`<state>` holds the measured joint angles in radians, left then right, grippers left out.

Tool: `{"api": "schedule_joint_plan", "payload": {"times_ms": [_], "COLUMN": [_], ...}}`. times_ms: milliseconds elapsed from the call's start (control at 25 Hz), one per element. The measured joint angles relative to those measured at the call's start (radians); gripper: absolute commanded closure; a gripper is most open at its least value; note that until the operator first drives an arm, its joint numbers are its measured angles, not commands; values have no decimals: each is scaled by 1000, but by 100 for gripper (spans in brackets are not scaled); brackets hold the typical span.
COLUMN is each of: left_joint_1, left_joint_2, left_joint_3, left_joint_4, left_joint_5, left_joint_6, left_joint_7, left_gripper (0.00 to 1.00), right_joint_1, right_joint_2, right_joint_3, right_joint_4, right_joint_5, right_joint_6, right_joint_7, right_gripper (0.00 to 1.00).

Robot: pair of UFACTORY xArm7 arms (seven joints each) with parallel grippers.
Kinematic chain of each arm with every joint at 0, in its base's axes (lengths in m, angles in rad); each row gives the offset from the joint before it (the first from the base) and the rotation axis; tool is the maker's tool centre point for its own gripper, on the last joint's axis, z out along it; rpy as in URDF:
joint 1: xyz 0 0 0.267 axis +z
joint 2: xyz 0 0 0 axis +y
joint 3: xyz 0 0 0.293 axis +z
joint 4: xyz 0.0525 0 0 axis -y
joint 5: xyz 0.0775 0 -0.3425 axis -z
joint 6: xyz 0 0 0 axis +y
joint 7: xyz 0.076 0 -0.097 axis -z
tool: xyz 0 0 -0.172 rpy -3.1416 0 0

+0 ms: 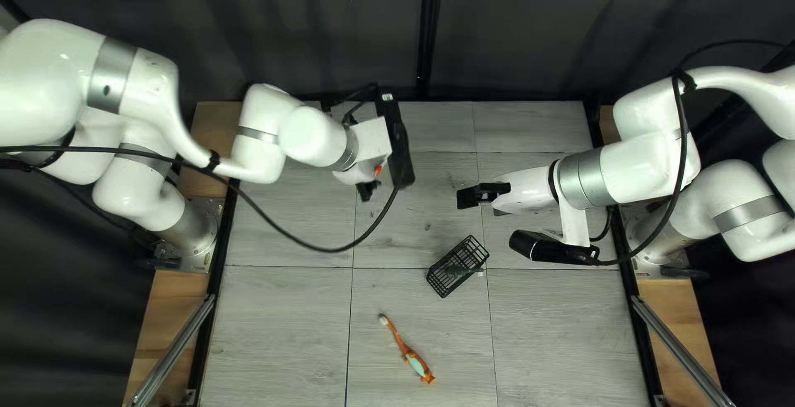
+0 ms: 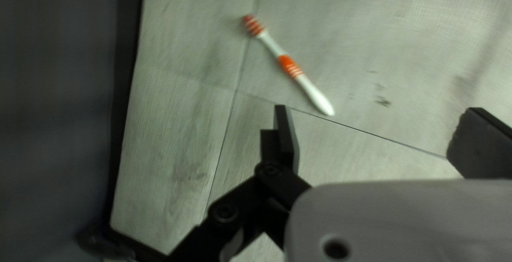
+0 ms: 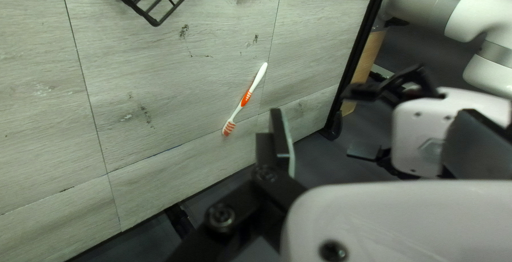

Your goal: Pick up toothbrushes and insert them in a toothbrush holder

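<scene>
The table (image 1: 281,324) bears a toothbrush (image 1: 398,340) and black holder (image 1: 452,253).

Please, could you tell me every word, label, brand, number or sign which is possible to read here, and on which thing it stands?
No text can be read in any view.
Too small to read: a pale patch, perhaps a label, on the black part at the end of the left arm.
No writing can be made out on the white-and-orange toothbrush, the orange toothbrush or the holder.
</scene>
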<state>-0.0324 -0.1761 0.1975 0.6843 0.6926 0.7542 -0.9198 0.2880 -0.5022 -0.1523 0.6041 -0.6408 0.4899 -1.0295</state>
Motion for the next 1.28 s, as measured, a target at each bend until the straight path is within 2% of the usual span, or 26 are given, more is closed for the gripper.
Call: {"api": "schedule_joint_plan", "payload": {"times_ms": [240, 560, 800, 1000, 1280], "left_joint_1": [11, 24, 33, 49, 65], "left_joint_2": [72, 115, 226, 280, 346], "left_joint_3": [-8, 2, 14, 37, 91], "left_joint_4": [-18, -67, -67, -62, -55], "left_joint_5": [72, 106, 131, 174, 292], "left_joint_6": [-44, -139, -247, -328, -428], "left_joint_7": [-185, -268, -338, -401, -534], "left_gripper": [0, 0, 0, 0, 0], "right_joint_1": [0, 0, 0, 0, 0], "right_joint_2": [0, 0, 0, 0, 0], "right_joint_3": [0, 0, 0, 0, 0], "right_joint_4": [0, 0, 0, 0, 0], "right_joint_5": [0, 0, 0, 0, 0], "right_joint_6": [0, 0, 0, 0, 0], "right_joint_7": [0, 0, 0, 0, 0], "right_gripper": [0, 0, 0, 0, 0]}}
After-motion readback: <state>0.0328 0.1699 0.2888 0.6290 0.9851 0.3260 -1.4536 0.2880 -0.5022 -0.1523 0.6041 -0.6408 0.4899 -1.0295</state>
